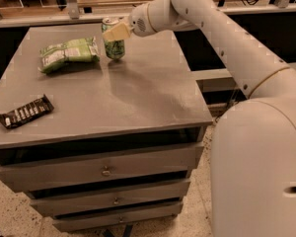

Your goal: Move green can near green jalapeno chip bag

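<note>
The green can [114,47] with a silver top is upright at the back middle of the grey table [138,98], at or just above its surface. My gripper [113,33] reaches in from the right and is opening around the can's upper part; one cream finger [119,31] crosses its front, the other is hidden behind it. The green jalapeno chip bag [69,54], crinkled light green with white patches, lies flat just left of the can with a small gap between them.
A dark snack bar wrapper [25,111] lies near the table's front left edge. The table tops a set of drawers [106,169]. My white arm [227,38] spans the right side. A dark rail and shelf run behind the table.
</note>
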Robot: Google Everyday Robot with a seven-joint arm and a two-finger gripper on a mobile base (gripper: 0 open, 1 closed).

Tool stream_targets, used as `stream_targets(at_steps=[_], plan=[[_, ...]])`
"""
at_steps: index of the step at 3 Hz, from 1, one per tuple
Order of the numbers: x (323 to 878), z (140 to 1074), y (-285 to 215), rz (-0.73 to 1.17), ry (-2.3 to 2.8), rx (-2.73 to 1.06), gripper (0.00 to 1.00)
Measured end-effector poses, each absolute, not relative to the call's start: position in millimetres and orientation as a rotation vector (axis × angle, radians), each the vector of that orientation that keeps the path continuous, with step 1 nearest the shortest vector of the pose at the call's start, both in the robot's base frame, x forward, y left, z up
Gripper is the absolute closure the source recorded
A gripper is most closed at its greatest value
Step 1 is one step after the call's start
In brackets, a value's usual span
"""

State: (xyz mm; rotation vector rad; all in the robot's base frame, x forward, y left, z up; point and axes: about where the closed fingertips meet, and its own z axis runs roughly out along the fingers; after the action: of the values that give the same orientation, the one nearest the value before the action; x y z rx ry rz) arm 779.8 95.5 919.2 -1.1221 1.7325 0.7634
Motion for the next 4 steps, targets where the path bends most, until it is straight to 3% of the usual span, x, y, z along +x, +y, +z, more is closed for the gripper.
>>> stream_targets(at_steps=[2,4], plan=[[778,915,104,0.776,1.733,-1.133,0.04],[769,919,89,0.772,1.728,-1.163,0.0]])
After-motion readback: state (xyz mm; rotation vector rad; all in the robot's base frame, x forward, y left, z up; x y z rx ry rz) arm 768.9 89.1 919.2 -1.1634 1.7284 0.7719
